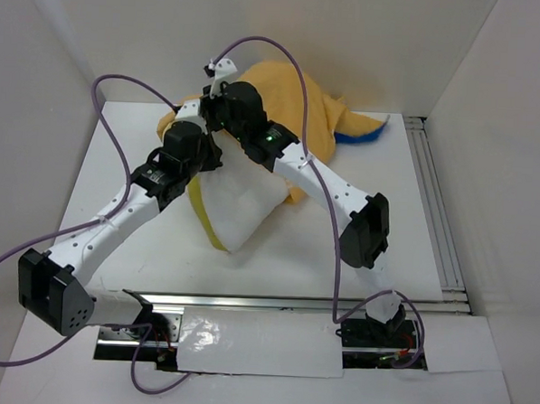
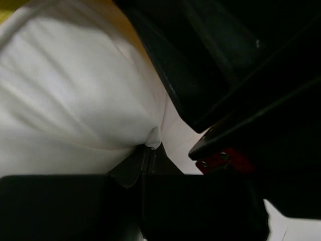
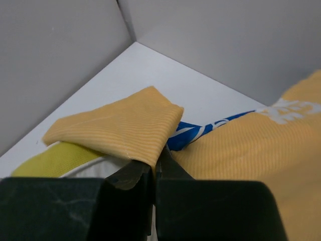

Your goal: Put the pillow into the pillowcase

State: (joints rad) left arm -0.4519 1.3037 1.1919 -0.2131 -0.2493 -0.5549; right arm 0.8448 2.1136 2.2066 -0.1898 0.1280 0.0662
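In the overhead view the pillow (image 1: 238,209) lies at the middle of the white table (image 1: 99,184). It is plump and white, with a yellowish edge strip (image 1: 200,212) running down its left side. Its upper end reaches up under the two arms, which meet over it. Touching that end, in the upper middle of the frame, the pillowcase (image 1: 298,90) is heaped up with its orange-yellow inside showing. A patch of its blue outside (image 1: 362,130) pokes out at the right.

In the left wrist view the left gripper (image 2: 149,150) sits at the lower middle of the frame. Its jaws are closed, pinching a small pucker of the pillow's white cover (image 2: 75,90), which fills the left half of the frame.

In the right wrist view the right gripper (image 3: 154,168) is also closed. It clamps a folded flap of the pillowcase (image 3: 120,125), orange side up, just above its fingertips at the centre. A sliver of blue with white lettering (image 3: 193,133) shows to the right of the flap. The pillow's yellowish edge (image 3: 55,160) shows at the lower left.

A purple cable (image 1: 111,130) loops over the left of the table.
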